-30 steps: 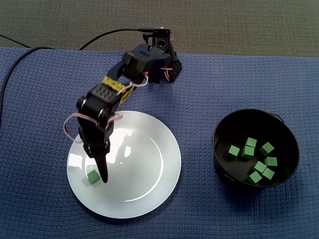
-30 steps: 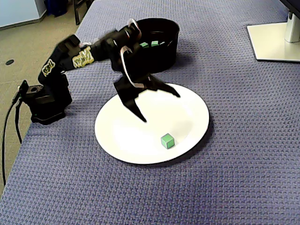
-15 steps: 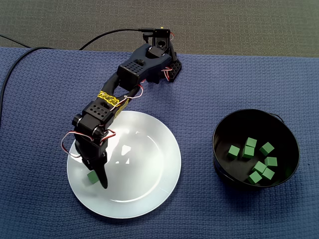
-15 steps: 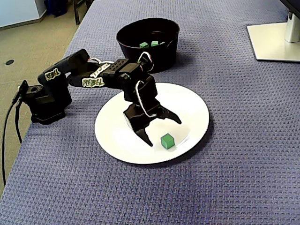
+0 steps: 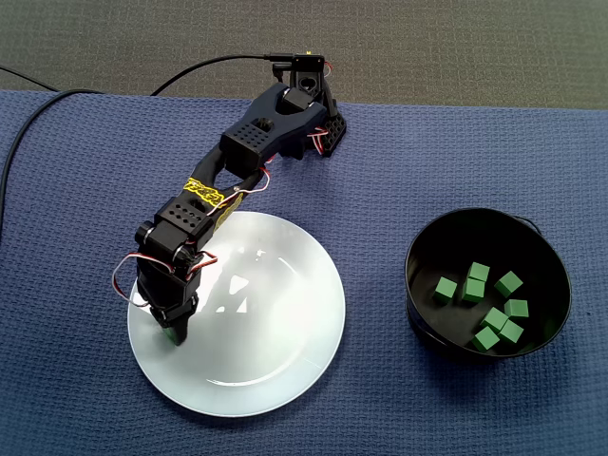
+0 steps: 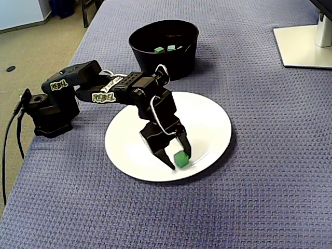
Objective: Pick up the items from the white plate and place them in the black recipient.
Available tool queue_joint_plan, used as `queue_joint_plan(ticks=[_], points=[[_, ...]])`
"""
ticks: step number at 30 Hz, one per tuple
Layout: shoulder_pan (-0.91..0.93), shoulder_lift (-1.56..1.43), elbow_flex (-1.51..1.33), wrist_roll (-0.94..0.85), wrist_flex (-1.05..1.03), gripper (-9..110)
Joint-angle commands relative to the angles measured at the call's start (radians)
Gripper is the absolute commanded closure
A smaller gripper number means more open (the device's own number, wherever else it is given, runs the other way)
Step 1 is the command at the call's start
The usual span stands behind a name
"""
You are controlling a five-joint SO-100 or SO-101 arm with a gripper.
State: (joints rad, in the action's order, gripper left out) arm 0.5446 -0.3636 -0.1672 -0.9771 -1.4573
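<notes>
In a fixed view, the arm (image 5: 233, 157) is seen reaching from its base at the far edge of the blue woven cloth (image 5: 399, 161) down to the left side of the white plate (image 5: 304, 294). The gripper (image 5: 171, 333) is lowered onto the near-left part of the plate. Only a sliver of the green cube (image 5: 167, 333) is seen under the dark fingers, so the grip cannot be judged here. The black bowl (image 5: 410, 275) is placed well apart from the plate, on the right, and several green cubes (image 5: 480, 302) are gathered inside it. A black cable (image 5: 199, 68) is led away from the base to the left.

In a fixed view, the black bowl (image 6: 155, 65) is seen at the far end of the cloth and the white plate (image 6: 210, 122) just nearer, with a little cloth between them. The gripper (image 6: 180, 161) is pointed down at the near part of the plate and is closing on the green cube (image 6: 181, 158), one finger to each side. The cube is resting on the plate. A few green cubes (image 6: 166, 49) are glimpsed over the bowl's rim. A white stand base (image 6: 303, 46) is seen at the far right.
</notes>
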Motion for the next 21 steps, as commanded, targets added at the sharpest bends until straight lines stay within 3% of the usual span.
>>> queue_joint_plan(ticks=[1,7,10,15,18,21], points=[[0.000,-0.003,0.032,0.005,0.017,102],[0.015,-0.121,0.009,0.078,-0.015,102],[0.046,-0.402,-0.152,0.132,-0.026,102],[0.071,-0.963,-0.416,0.365,0.057,102],[-0.034,-1.221,-0.515,0.502,0.094,102],[-0.252,-1.416,-0.591,0.561,0.135,102]])
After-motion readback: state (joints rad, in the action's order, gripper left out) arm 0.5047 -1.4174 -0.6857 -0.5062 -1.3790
